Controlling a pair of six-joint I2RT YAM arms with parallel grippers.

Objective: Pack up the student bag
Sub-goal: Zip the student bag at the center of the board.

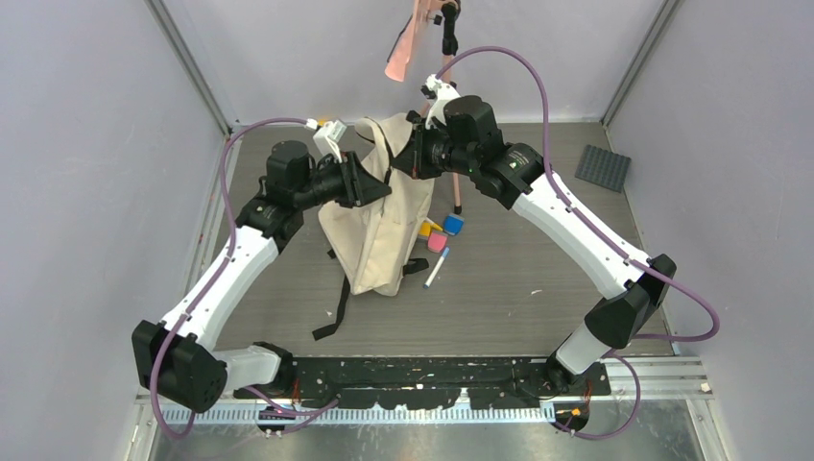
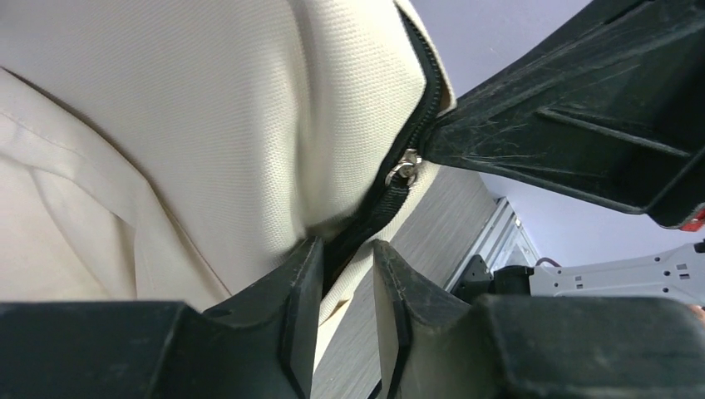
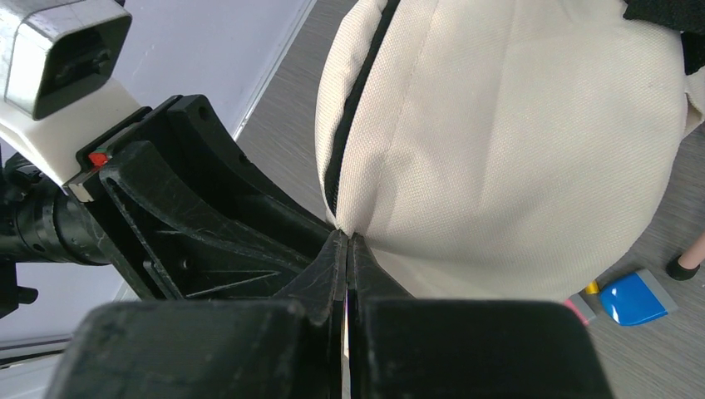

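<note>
Right claw (image 3: 347,239) tight on student bag (image 3: 507,141).

From the top camera, both wrists cover the upper end of the student bag (image 1: 379,226). The bag hides part of the yellow block (image 1: 423,229) beside it. A pink object (image 1: 408,43), too unclear to name, is cut off by the top edge. In the left wrist view, the zip (image 2: 391,199) disappears behind the left gripper (image 2: 345,258). How much cloth the right gripper (image 3: 347,241) pinches is hidden.
</note>
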